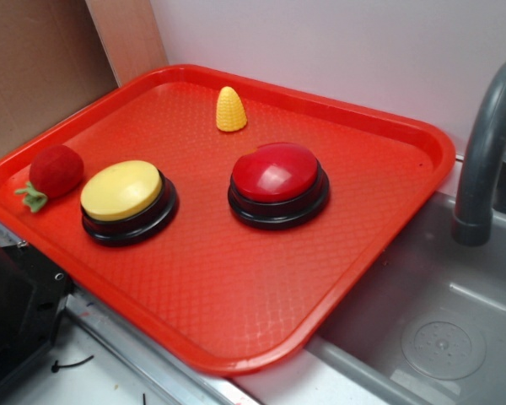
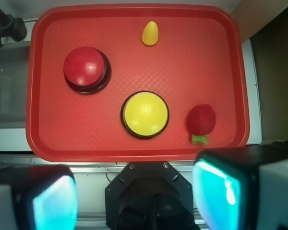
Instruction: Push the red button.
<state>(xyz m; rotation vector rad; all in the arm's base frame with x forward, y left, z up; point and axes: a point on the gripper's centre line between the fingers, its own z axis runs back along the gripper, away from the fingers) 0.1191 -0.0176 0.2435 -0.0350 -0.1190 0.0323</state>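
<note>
Pale wall and brown cardboard back a counter where a red plastic tray [image 1: 236,312] sits beside a grey sink basin [image 1: 438,337] with a dark grey tap [image 1: 481,160]. From the wrist view, the claw [image 2: 134,201] hangs above the near edge of the tray, over the counter rather than over the tray itself; its two fingers [image 2: 53,201] show as blurred blocks with teal pads at the lower left and lower right, set wide apart with nothing between them, so the claw is released and empty. Nearest to it on the tray is the yellow button [image 2: 145,114], a round yellow dome on a black base, roughly central toward the near side. Just to the right of that in the wrist view lies a small fuzzy strawberry toy [image 2: 201,120], red with a green leaf tuft, close to the yellow button but not touching it. The red button [image 2: 85,67], a glossy red dome on a black circular base, stands farther in and to the left in the wrist view, apart from the yellow one and untouched by the claw. Farthest off, near the tray's far rim, a small yellow corn toy [image 2: 150,33] stands alone.
</note>
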